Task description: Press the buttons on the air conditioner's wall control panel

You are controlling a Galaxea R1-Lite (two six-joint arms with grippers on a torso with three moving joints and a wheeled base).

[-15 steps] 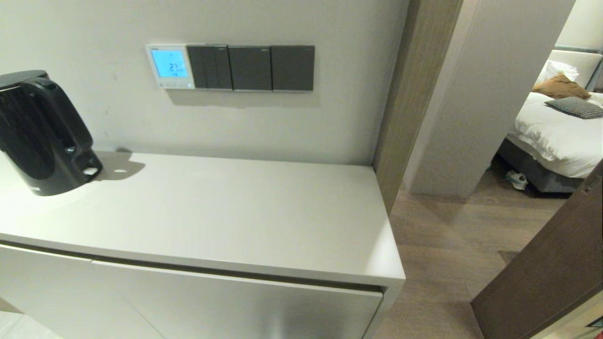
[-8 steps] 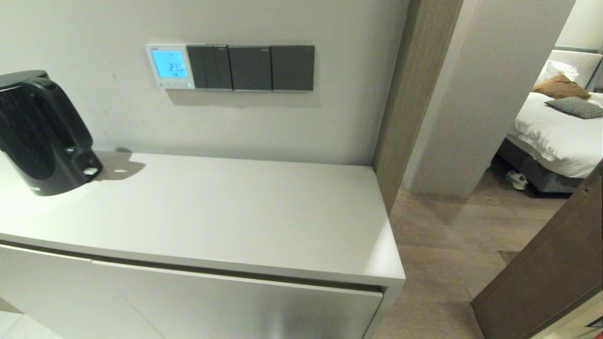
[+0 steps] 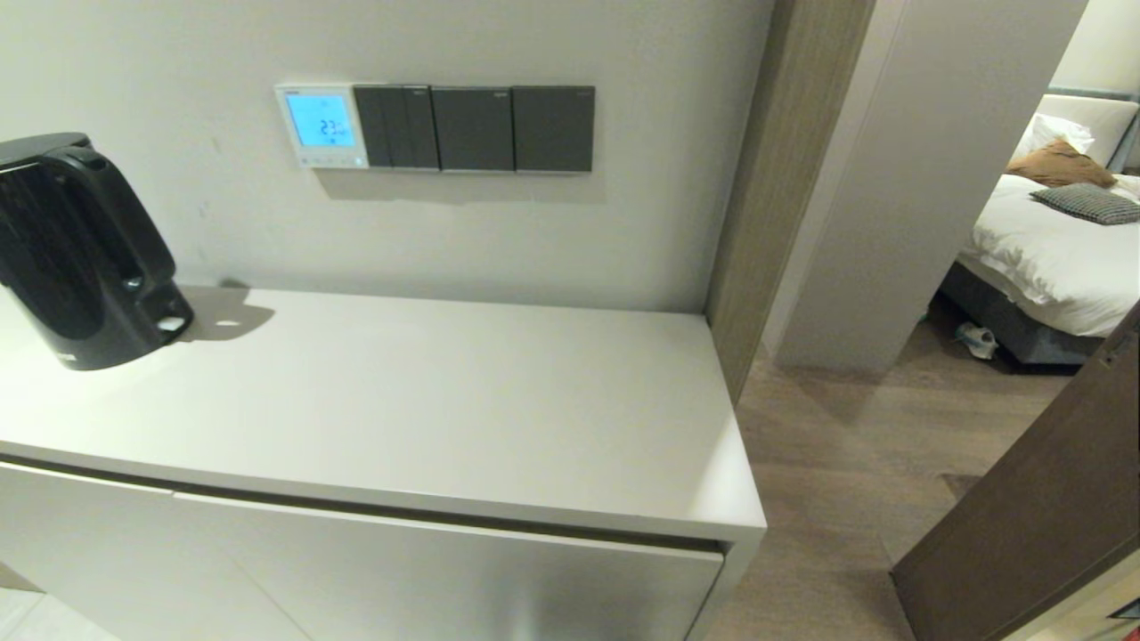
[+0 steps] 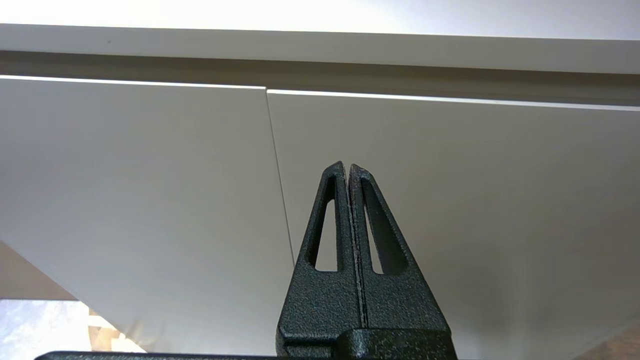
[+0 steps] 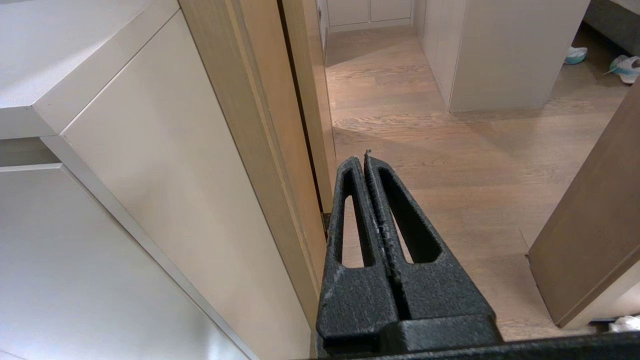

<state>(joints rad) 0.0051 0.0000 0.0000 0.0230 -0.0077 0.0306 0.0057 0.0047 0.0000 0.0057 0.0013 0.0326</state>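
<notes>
The white wall control panel [image 3: 321, 125] hangs on the wall above the cabinet, its screen lit blue and reading 23. Its row of tiny pale buttons [image 3: 327, 161] runs along the lower edge. Neither arm shows in the head view. My left gripper [image 4: 347, 166] is shut and empty, low in front of the cabinet doors. My right gripper [image 5: 361, 159] is shut and empty, low beside the cabinet's right end, over the wood floor.
Three dark grey switch plates [image 3: 474, 128] sit right of the panel. A black kettle [image 3: 78, 251] stands on the white cabinet top [image 3: 427, 401] at the left. A wooden door frame [image 3: 784, 160] and an open brown door [image 3: 1042, 516] are at the right.
</notes>
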